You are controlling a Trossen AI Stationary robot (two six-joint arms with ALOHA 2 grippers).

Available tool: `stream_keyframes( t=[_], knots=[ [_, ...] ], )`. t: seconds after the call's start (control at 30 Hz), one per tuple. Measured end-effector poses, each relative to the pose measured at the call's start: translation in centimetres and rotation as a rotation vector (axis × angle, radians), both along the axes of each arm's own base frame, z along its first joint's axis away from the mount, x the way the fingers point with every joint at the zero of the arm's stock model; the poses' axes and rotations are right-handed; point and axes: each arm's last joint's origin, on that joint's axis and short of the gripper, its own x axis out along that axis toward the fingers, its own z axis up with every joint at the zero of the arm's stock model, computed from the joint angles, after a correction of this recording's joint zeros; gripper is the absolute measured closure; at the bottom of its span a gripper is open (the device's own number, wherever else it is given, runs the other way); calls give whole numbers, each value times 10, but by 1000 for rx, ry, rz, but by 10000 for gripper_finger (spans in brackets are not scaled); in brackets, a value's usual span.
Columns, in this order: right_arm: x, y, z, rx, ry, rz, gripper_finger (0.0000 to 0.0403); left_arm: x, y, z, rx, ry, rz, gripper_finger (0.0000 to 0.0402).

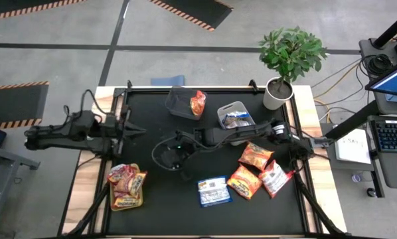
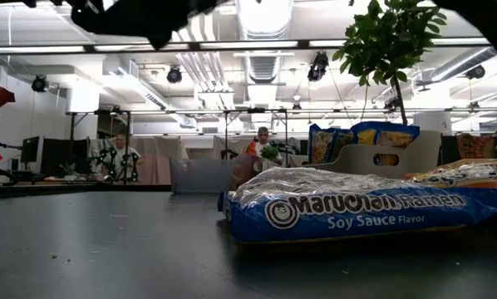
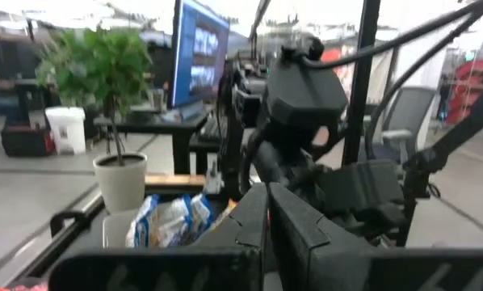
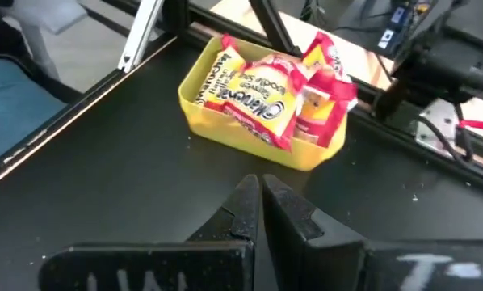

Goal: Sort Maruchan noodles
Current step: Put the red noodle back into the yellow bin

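Observation:
Loose Maruchan packets lie flat on the table's right half: two orange (image 1: 255,156) (image 1: 243,181), one red-and-white (image 1: 275,178) and one blue (image 1: 214,191), the blue one nearest in the low view (image 2: 356,212). A yellow bin (image 1: 112,199) (image 4: 201,121) holds red-and-white packets (image 4: 266,93). A grey bin (image 1: 177,106) holds an orange packet (image 1: 197,103). A pale bin (image 1: 233,106) holds blue packets (image 3: 173,220). My right gripper (image 1: 162,158) (image 4: 260,194) hovers shut at mid-table, pointing at the yellow bin. My left gripper (image 1: 143,130) (image 3: 266,206) waits shut at the left.
A potted plant (image 1: 288,56) stands at the table's far right corner. My right arm (image 1: 251,133) stretches across the table from the right, over the pale bin's near side. Bare black mat lies between the yellow bin and the blue packet (image 1: 168,199).

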Motion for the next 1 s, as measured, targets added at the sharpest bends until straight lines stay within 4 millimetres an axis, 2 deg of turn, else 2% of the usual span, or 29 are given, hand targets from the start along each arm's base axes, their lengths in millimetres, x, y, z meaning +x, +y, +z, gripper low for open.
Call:
stream_keyframes(
  t=[0.17, 0.33, 0.43, 0.6, 0.73, 0.87, 1.0],
  knots=[
    [-24, -1, -6, 3, -28, -2, 394, 13, 0, -1, -5, 75, -1, 402],
    [-59, -5, 0, -5, -140, 12, 394, 19, 0, -5, -74, 142, -2, 402],
    [-79, -10, -2, -15, -185, 6, 394, 22, 0, -12, -151, 205, 2, 402],
    [-110, -20, 9, -60, -276, -41, 394, 29, 0, -20, -343, 338, 25, 402],
    [-132, -26, 12, -103, -294, -62, 394, 31, -1, -15, -502, 493, 78, 402],
    [-152, -31, 24, -117, -370, -67, 394, 35, -1, 2, -594, 613, 123, 402],
    [-170, -36, 25, -124, -397, -79, 394, 38, -2, 15, -685, 783, 163, 402]
  ],
)
